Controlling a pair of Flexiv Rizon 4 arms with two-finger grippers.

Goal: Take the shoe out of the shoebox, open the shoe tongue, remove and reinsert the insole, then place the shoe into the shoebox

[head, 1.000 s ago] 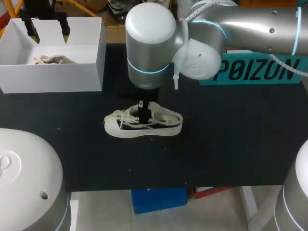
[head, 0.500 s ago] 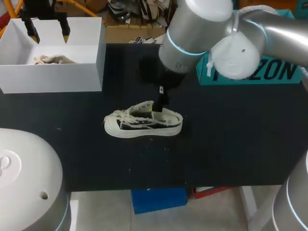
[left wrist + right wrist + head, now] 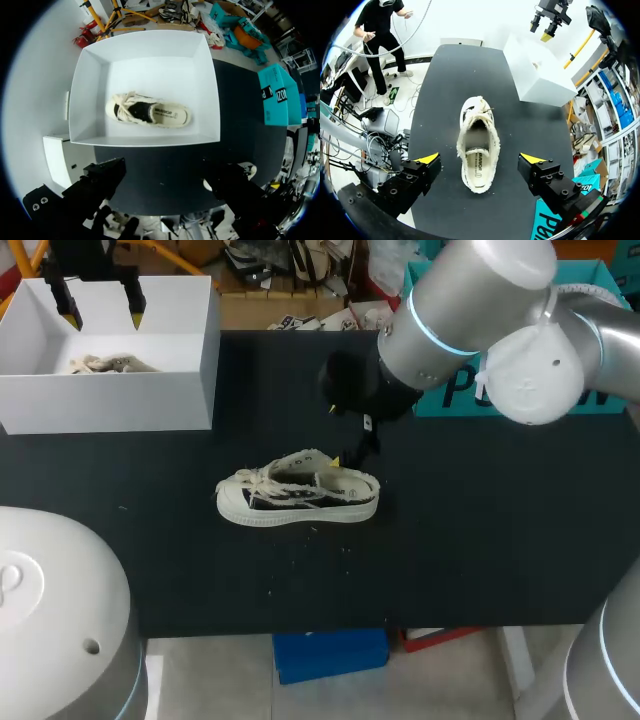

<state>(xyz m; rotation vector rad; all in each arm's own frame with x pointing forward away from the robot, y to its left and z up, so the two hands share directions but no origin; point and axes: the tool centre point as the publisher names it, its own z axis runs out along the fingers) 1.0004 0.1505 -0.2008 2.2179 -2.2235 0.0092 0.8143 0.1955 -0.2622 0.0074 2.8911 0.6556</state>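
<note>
1. Hanging the right gripper (image 3: pixel 480 159) above the shoe (image 3: pixel 298 495), fingers spread wide to either side of its heel half, touching nothing.
2. Seeing that shoe resting upright on its sole on the black table (image 3: pixel 480 540), well apart from the shoebox (image 3: pixel 110 400), laces loose, insole (image 3: pixel 478 152) showing inside.
3. Hanging the left gripper (image 3: pixel 100 312) over the white shoebox, fingers spread apart, pinching nothing.
4. Viewing a second shoe (image 3: pixel 148 111) lying sole-down on the shoebox floor, apart from its walls.
5. Noting a teal box (image 3: pixel 277 97) sitting at the table's far right side, near the right arm.
</note>
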